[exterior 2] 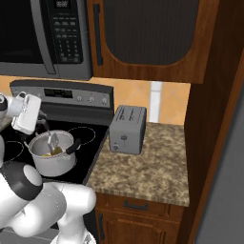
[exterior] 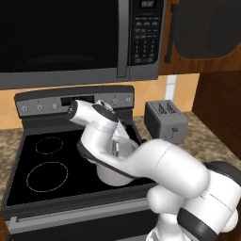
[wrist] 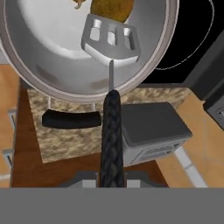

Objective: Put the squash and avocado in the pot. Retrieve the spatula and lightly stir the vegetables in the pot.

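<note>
The claw (wrist: pixel 111 175) is clamping the spatula (wrist: pixel 111 39) by its black handle, dipping the slotted head into the pot (wrist: pixel 153 61) beside the avocado (wrist: pixel 111 9), ready for stirring.

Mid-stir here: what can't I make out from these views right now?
- Squash and avocado: hand view, cut off by the top edge, spatula head in front.
- Pot contents: left base view, hidden by the arm.
- Fingertips' contact on the handle: hand view, cut off at the bottom.
- Vegetables: right base view, too small.
</note>
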